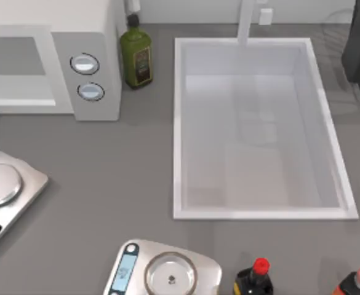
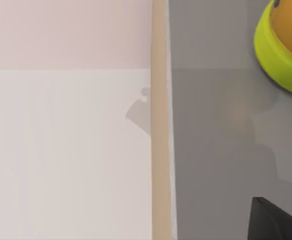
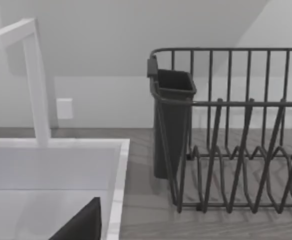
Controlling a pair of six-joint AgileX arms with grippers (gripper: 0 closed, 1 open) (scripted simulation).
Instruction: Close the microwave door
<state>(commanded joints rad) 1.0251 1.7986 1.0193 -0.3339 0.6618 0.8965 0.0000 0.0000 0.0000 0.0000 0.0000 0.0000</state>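
Far left of the bench, at the back, sits the microwave, its two silver dials facing up toward the overhead camera. The white frame around a grey space is the microwave's open cavity; the door stands open, out of the overhead view to the left. By my judgement it's a stiff, light hinged panel that swings freely, best pushed flat on the frame near the edge away from the hinge, not pinched.

Moving right: an olive-green bottle just beside the microwave, two kitchen scales along the front, then the white sink with its tap, sauce bottles at the front edge, and a dark dish rack far right.

The left wrist view looks at a pale panel edge and a yellow-green object; the right wrist view faces the sink and rack, well apart from the door. Neither pair of jaws can be read as open or closed, so their spacing from the door is unclear.
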